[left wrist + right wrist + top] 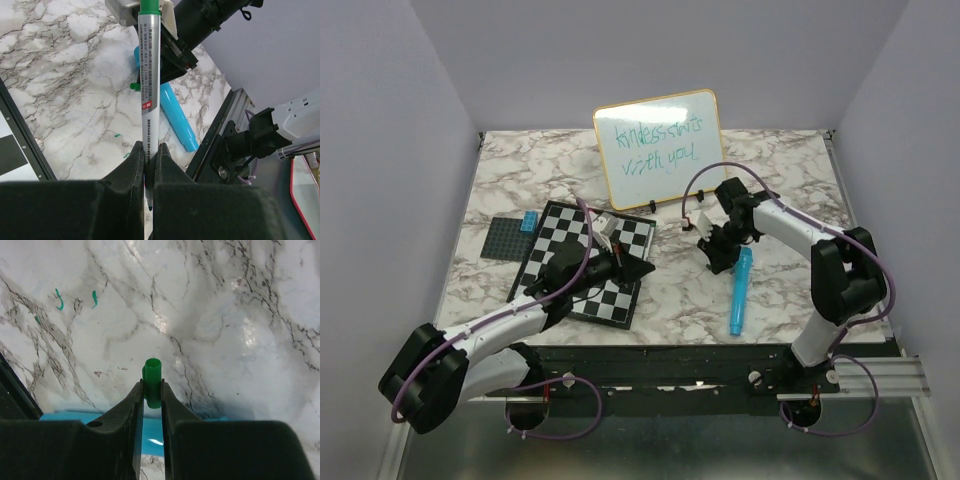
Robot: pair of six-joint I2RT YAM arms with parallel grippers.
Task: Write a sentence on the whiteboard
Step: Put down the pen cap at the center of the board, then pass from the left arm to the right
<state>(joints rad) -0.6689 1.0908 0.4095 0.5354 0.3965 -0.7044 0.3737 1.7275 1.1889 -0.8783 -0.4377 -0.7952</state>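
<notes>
Checkered board point(632, 240), grey plate point(500, 240) and cyan tube point(739, 292) lie on marble table point(790, 180).

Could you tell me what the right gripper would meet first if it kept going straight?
Probably the marble table: the right gripper, shut on a green cap, points at it, nothing between them visible.

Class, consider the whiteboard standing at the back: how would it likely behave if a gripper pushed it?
The whiteboard stands nearly upright on small feet, so a push high up would probably tip it. It looks thin and rigid, likely light enough to slide on the smooth marble table.
</notes>
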